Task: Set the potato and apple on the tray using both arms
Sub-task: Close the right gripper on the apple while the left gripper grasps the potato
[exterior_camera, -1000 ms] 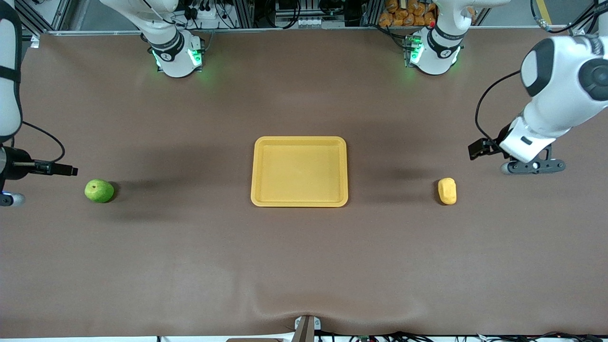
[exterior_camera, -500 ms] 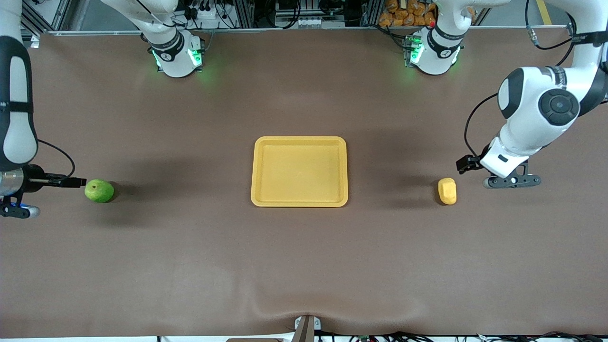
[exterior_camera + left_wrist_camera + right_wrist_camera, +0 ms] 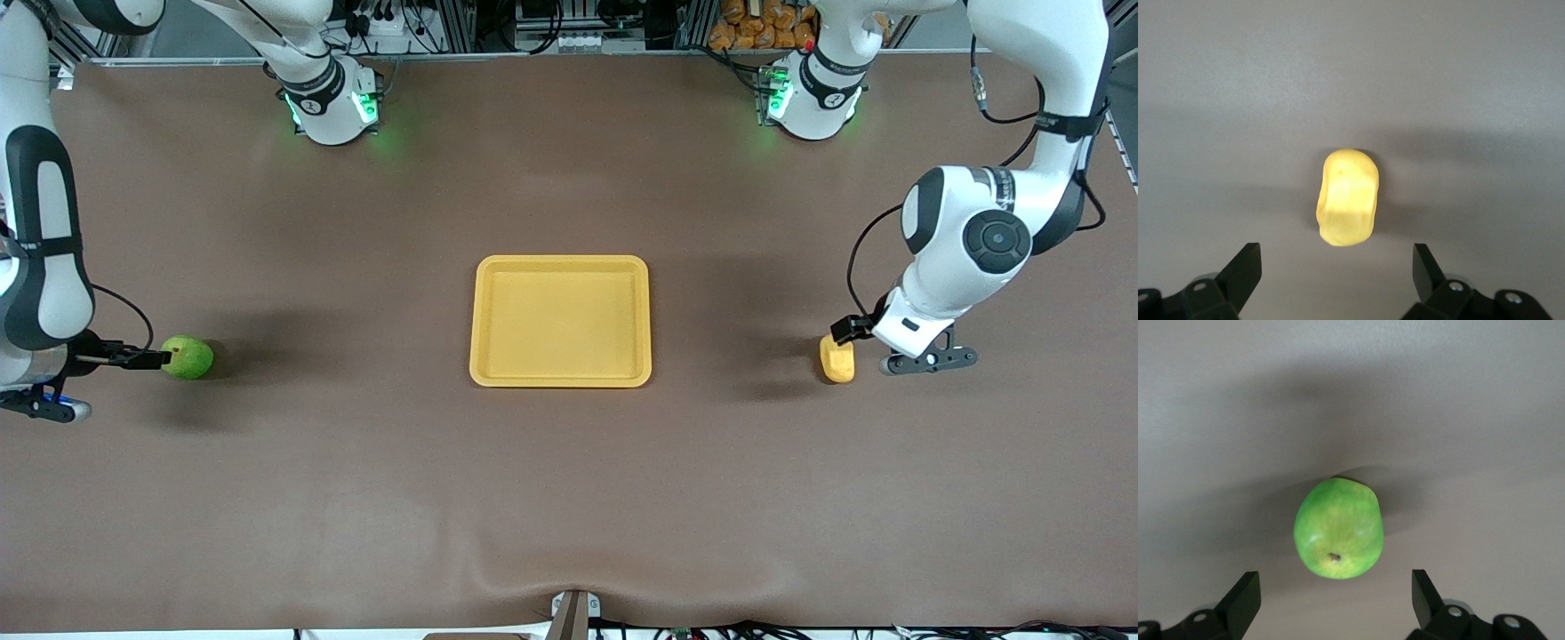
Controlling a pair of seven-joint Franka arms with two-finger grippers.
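Sitting bare on the table toward the left arm's end, the potato (image 3: 837, 359) is ungrasped; the apple (image 3: 187, 357) lies toward the right arm's end, the empty tray (image 3: 561, 263) between them. Left gripper (image 3: 1337, 270) hangs over the potato, fingers spread wide, holding nothing. Right gripper (image 3: 1336, 590) is the same over the apple. Risks, as I judge them: the round apple rolls off if one finger touches first; the potato's long axis runs across the finger gap, so an off-centre close could spin or squirt it out.
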